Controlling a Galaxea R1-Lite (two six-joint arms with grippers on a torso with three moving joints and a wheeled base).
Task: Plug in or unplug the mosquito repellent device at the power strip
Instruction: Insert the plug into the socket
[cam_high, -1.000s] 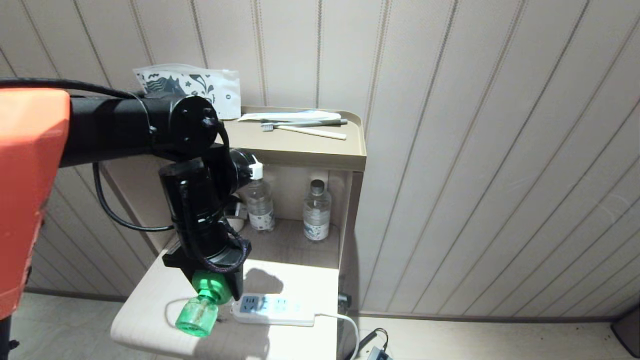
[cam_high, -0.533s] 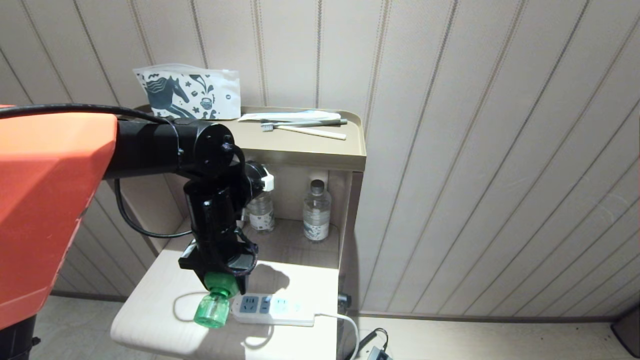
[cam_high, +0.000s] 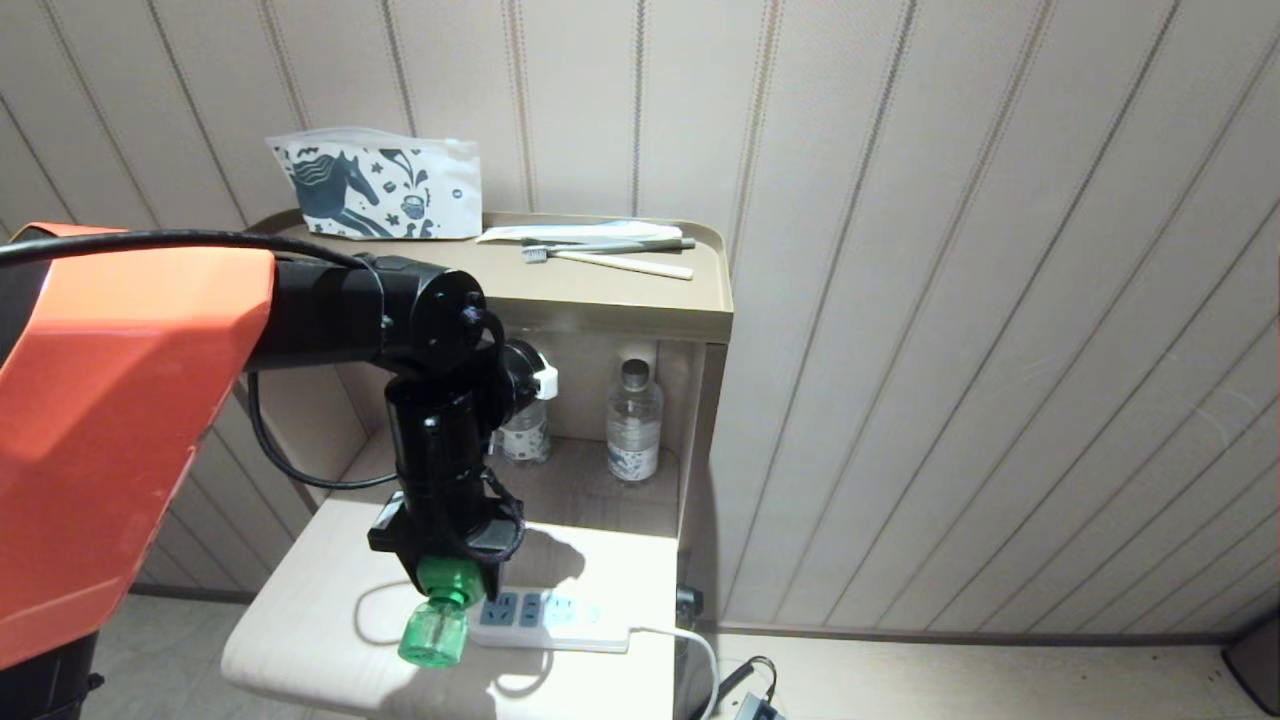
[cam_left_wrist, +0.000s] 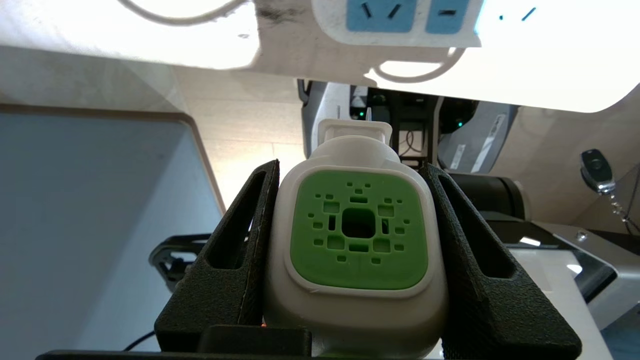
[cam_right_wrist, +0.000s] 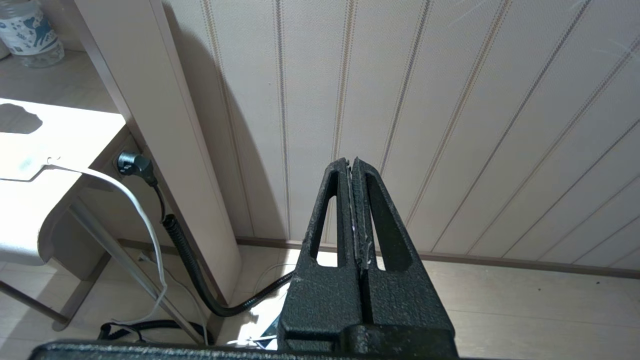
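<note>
Head view: the left claw (cam_high: 447, 572) hangs over the near edge of the pale desk (cam_high: 300, 610), clamped on one mosquito repellent device (cam_high: 436, 620), whose green bottle tilts out below the fingers. Just to the claw's right lies one power strip (cam_high: 550, 620), flat on the desk, its white cable (cam_high: 690, 650) trailing off the far side. Beyond the claw, two water bottles (cam_high: 633, 420) stand in the shelf recess; above them, two toothbrushes (cam_high: 610, 255) and one printed pouch (cam_high: 375, 190) rest on the tan shelf top.

Left wrist view: both fingers (cam_left_wrist: 235, 270) press the device's white-and-green head, its two prongs aimed toward the strip's blue sockets ahead, not touching them.

Right wrist view: the right claw (cam_right_wrist: 355, 175), pressed together and empty, faces the panelled wall (cam_right_wrist: 450, 100).
</note>
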